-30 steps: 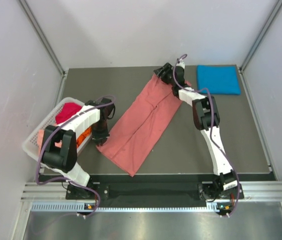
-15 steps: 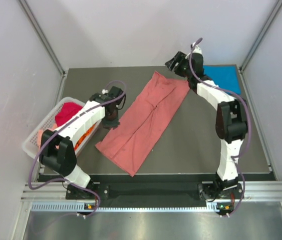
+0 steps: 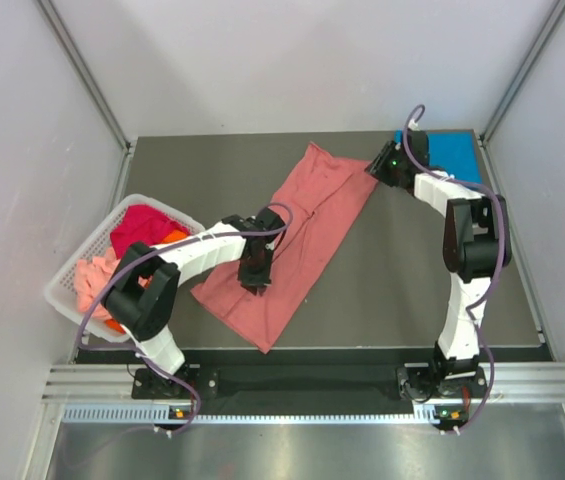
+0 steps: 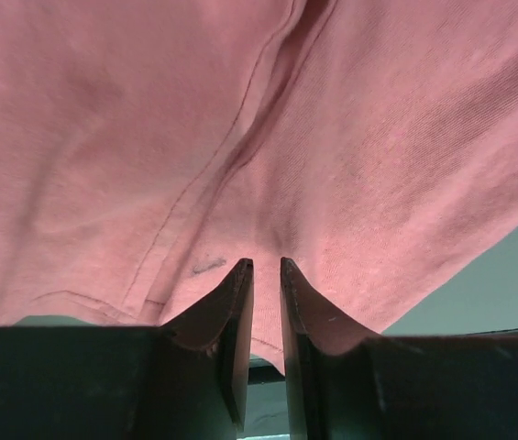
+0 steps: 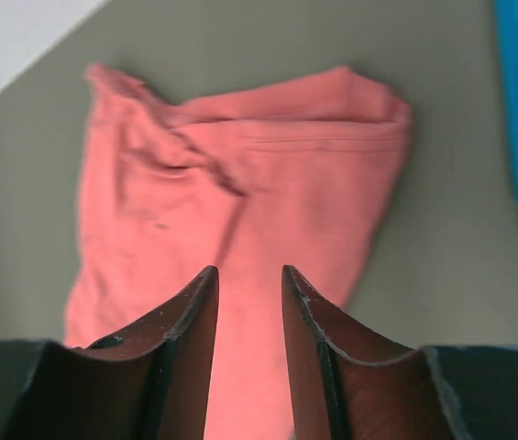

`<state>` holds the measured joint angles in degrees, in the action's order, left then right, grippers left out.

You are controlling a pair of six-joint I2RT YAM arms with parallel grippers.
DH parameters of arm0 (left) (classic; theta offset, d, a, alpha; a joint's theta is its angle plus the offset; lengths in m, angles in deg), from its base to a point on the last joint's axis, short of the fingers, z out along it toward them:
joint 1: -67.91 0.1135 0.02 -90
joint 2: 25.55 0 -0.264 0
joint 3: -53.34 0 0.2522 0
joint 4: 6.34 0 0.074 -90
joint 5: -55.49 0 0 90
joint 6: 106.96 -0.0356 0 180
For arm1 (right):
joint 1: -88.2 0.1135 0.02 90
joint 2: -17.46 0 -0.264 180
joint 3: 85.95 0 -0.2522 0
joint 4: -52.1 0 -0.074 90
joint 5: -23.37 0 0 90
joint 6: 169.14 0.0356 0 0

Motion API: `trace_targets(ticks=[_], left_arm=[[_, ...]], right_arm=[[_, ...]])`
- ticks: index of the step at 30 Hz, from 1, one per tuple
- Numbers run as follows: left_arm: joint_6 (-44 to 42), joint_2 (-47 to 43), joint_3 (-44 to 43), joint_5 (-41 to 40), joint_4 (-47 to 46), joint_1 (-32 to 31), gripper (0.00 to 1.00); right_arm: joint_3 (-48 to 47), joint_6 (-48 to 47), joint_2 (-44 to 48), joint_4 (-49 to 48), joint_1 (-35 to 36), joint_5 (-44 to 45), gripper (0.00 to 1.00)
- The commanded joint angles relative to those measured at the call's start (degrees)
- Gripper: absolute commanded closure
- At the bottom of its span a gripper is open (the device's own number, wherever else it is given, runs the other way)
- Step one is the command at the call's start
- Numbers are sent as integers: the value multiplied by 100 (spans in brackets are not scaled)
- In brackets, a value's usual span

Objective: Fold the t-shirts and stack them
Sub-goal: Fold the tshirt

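**At table centre: long fold laid, both arms clear**

On the table (image 3: 392,290) the pink shirt (image 3: 307,225) lies flat as a long diagonal strip, and the folded blue shirt (image 3: 459,157) sits at the far right corner. In the last second the right gripper (image 5: 247,273) has left the strip's far end and now hovers just beside it, jaws apart and empty. The left gripper (image 4: 263,266) has moved from the near-left edge to above the strip's near end. Its jaws stand a narrow slit apart with no cloth between them. The lengthwise fold looks finished — straightening the strip probably comes next.
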<state>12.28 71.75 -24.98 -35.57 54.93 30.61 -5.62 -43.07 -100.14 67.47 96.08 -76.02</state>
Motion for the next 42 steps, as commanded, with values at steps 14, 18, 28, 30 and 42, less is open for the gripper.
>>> trace_targets(ticks=[14, 18, 28, 30, 42], left_arm=[[891, 184, 663, -333, -426, -875, 78], [987, 193, 769, -325, -540, -990, 78], [1392, 509, 427, -263, -453, -1525, 77], [1541, 597, 295, -97, -505, -1674, 76], [1103, 1467, -3044, 555, 545, -1843, 74]], right_arm=[[-435, 181, -1053, -371, -507, -432, 66], [-550, 207, -1177, -398, -533, -283, 67], [-1058, 295, -1528, -415, -674, -186, 86], [-1313, 216, -1616, -380, -700, -169, 94], [-4939, -84, -3321, 954, -805, -414, 94]])
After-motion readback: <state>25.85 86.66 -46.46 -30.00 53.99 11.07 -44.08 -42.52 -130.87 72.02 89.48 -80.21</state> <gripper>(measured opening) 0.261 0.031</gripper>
